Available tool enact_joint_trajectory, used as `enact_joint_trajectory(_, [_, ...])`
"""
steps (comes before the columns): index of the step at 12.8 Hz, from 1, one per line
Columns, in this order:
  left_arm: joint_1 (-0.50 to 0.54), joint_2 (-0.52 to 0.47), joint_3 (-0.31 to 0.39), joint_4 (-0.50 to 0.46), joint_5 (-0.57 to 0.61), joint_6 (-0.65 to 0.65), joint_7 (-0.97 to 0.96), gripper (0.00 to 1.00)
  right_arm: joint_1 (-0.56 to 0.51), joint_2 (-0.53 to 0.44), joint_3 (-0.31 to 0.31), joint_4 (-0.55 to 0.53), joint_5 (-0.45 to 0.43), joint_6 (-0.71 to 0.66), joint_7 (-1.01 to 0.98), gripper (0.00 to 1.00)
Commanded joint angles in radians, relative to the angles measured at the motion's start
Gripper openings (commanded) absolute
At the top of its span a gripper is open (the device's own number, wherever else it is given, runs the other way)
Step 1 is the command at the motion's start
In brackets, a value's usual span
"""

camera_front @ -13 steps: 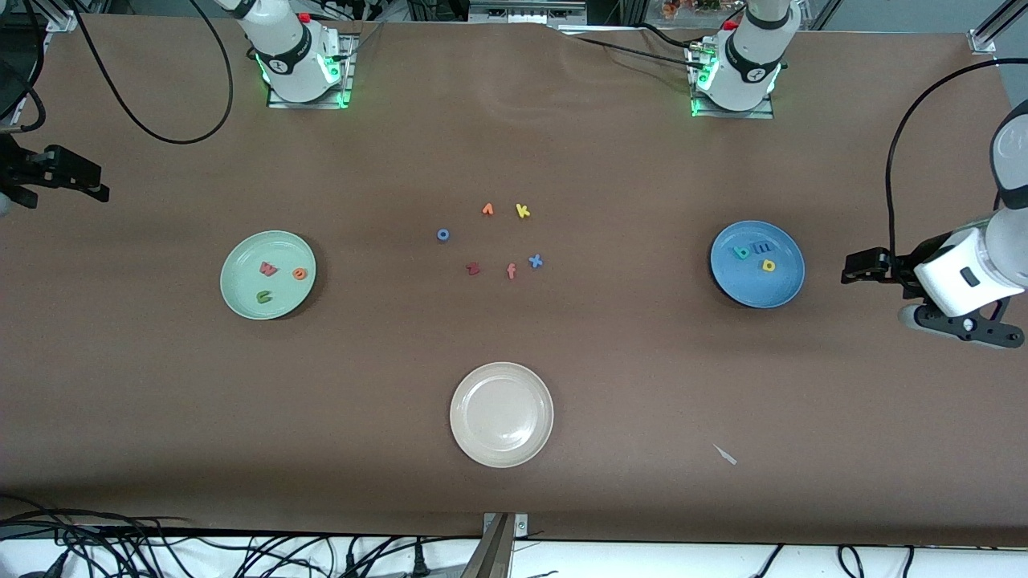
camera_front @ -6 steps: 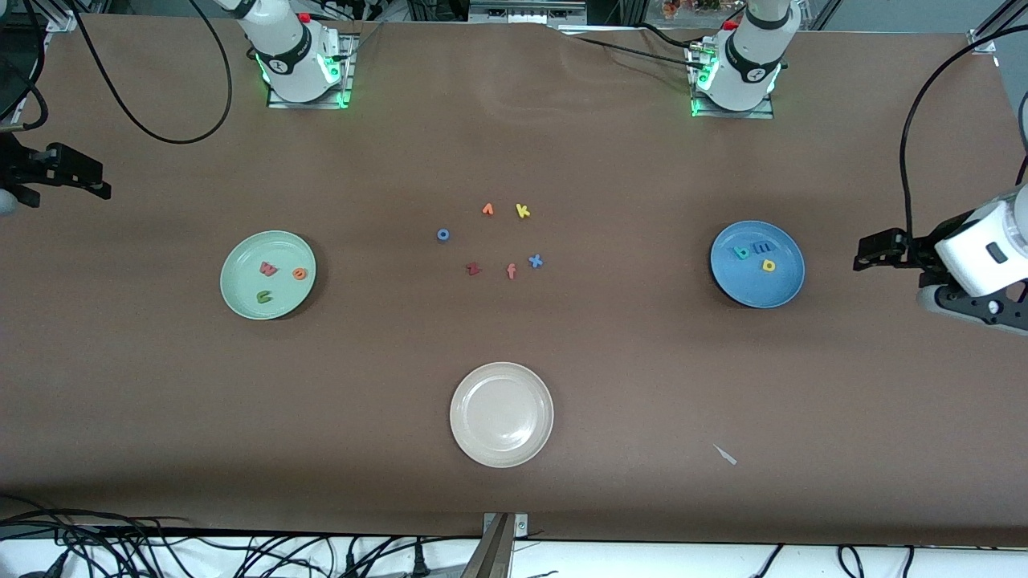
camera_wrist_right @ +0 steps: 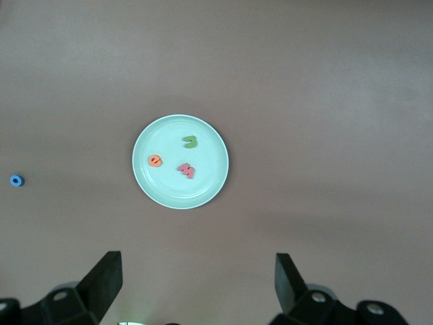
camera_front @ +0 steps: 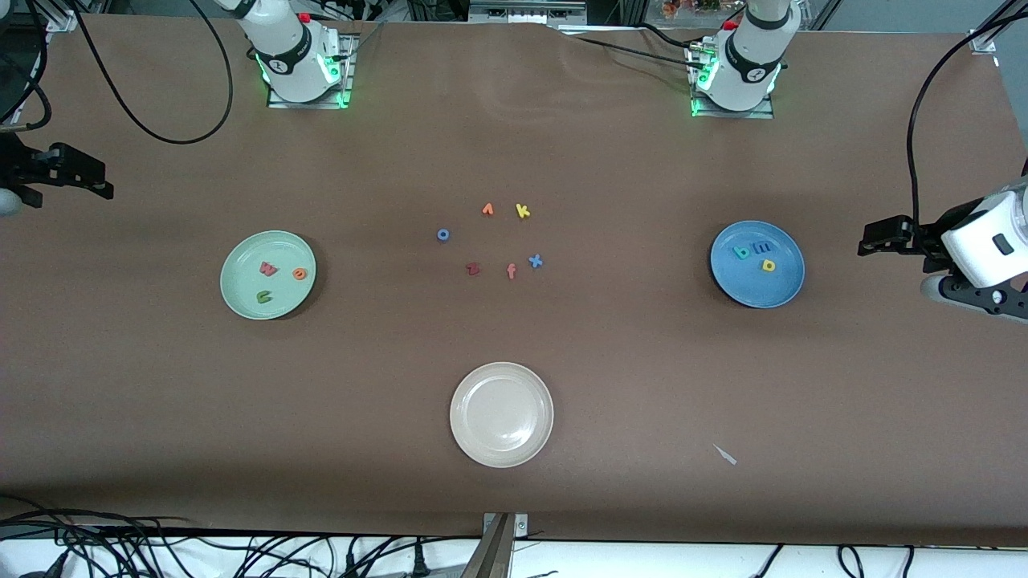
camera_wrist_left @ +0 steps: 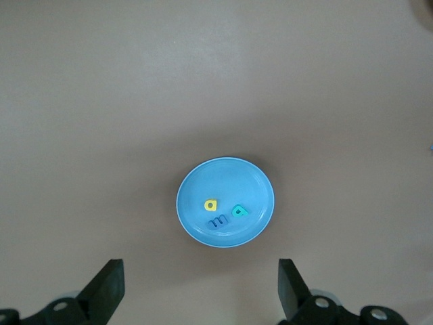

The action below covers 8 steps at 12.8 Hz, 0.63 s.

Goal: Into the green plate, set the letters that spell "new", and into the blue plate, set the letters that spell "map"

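The green plate [camera_front: 241, 282] holds the red-pink "w" [camera_front: 268, 269], orange "e" [camera_front: 299, 274] and green "n" [camera_front: 264, 297]. In the blue plate [camera_front: 755, 291] lie the teal "a" [camera_front: 742, 253], blue "m" [camera_front: 761, 248] and yellow "p" [camera_front: 768, 266]. My left gripper [camera_front: 871, 239] hangs open and empty over the left arm's end of the table, apart from the blue plate [camera_wrist_left: 223, 177]. High over the right arm's end, my right gripper [camera_front: 96, 178] is open and empty too. It looks down on the green plate [camera_wrist_right: 176, 194].
Loose letters lie mid-table: orange "v" [camera_front: 487, 209], yellow "k" [camera_front: 523, 211], blue "o" [camera_front: 442, 234], dark red "z" [camera_front: 473, 269], orange "f" [camera_front: 511, 271], blue "x" [camera_front: 535, 260]. A cream-white plate [camera_front: 501, 377] stands nearer the camera, a small pale scrap [camera_front: 725, 454] beside it.
My left gripper has drawn back from the blue plate toward the table's end. The right gripper has hardly shifted. No letter has moved.
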Motion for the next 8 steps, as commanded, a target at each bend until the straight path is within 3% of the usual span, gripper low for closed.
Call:
enact_joint_trajectory(1, [-0.006,0.000,-0.002,0.004,0.018,-0.005,0.020,1.00,-0.003,-0.012,-0.012,-0.007,0.003,-0.010,-0.017,1.00])
enact_joint_trajectory(8, [-0.006,-0.002,-0.002,0.004,0.020,-0.006,0.020,1.00,-0.003,-0.015,-0.029,-0.007,0.003,-0.030,-0.052,1.00])
